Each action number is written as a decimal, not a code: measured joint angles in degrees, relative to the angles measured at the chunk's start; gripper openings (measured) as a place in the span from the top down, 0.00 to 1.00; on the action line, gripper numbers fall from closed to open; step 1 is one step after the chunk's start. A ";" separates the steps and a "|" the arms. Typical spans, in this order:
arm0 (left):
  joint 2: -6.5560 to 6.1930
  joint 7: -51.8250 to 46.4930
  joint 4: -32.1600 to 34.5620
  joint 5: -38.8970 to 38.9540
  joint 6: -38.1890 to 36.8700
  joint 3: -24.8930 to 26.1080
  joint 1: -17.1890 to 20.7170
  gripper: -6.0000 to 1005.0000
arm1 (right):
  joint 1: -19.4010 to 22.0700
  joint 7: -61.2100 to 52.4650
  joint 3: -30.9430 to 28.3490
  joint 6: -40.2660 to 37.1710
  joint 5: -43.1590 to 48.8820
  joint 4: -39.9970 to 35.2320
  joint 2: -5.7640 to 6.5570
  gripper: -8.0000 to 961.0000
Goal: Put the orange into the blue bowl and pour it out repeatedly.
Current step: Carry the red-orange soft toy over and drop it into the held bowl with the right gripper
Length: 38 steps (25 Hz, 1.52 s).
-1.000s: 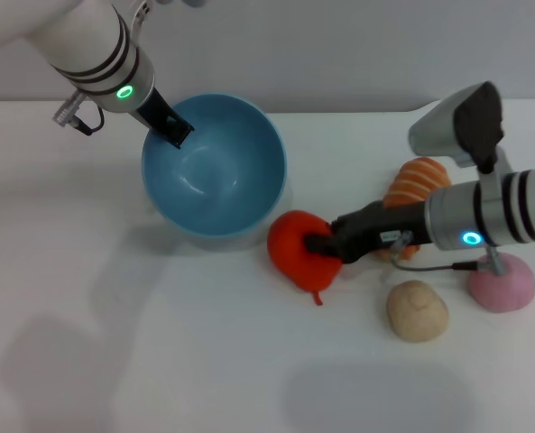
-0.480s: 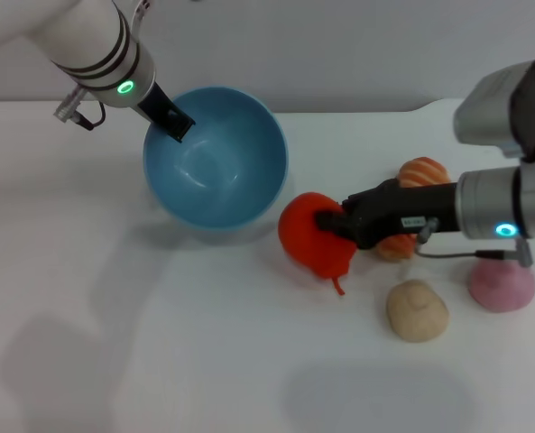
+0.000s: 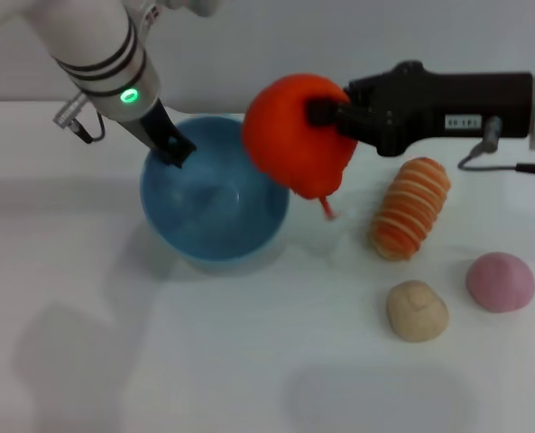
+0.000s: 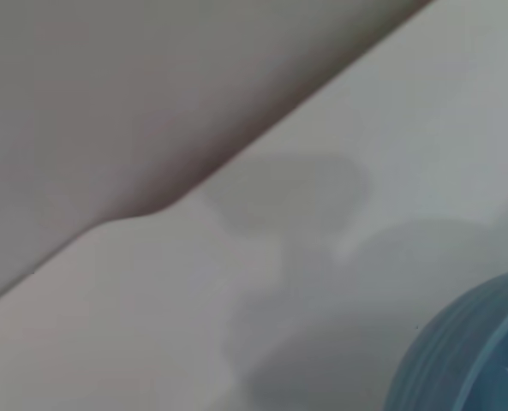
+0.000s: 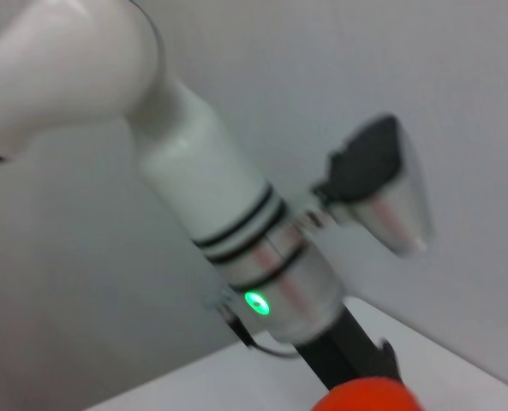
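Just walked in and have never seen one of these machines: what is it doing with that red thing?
The right gripper holds a lumpy, bright red-orange fruit in the air by the far-right rim of a round light-blue bowl with nothing in it. The left gripper grips the bowl's far-left rim. A striped oblong, a pink ball and a beige lump lie nearby.

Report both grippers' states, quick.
Left gripper: shut on the rim of the round light-blue bowl.
Right gripper: shut on the lumpy red-orange fruit, lifted.
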State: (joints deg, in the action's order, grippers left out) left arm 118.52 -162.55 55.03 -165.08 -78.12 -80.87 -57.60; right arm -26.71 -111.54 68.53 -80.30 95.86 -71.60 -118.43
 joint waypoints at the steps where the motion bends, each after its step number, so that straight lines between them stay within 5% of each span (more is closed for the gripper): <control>1: 0.10 0.14 0.00 0.39 -0.64 -0.15 -0.21 0.99 | -0.57 -0.22 -0.09 -0.25 0.07 0.00 0.00 0.96; 12: 0.22 0.68 0.72 6.24 -1.24 -5.36 0.02 0.99 | -10.57 1.77 -0.03 3.56 1.98 20.48 0.12 0.95; 18: 0.22 0.74 0.76 6.54 0.39 -5.53 0.58 0.99 | -13.42 1.74 0.47 3.63 4.94 24.62 0.13 0.91; 24: 0.22 0.75 0.72 6.60 1.38 -5.53 1.45 0.99 | -12.83 1.79 -1.03 3.62 5.00 25.11 0.14 0.86; 29: 0.22 0.74 0.68 6.70 1.99 -5.52 1.72 0.99 | -12.43 1.88 -2.26 3.59 5.16 25.24 0.21 0.66; 38: 0.20 0.99 0.71 7.21 4.11 -6.14 2.01 0.99 | -8.06 5.27 -7.98 3.60 5.14 21.85 0.39 0.55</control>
State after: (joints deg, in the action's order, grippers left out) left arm 118.71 -161.56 55.75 -157.87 -74.00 -87.02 -55.60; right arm -34.77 -106.26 60.55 -76.70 101.00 -49.75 -118.03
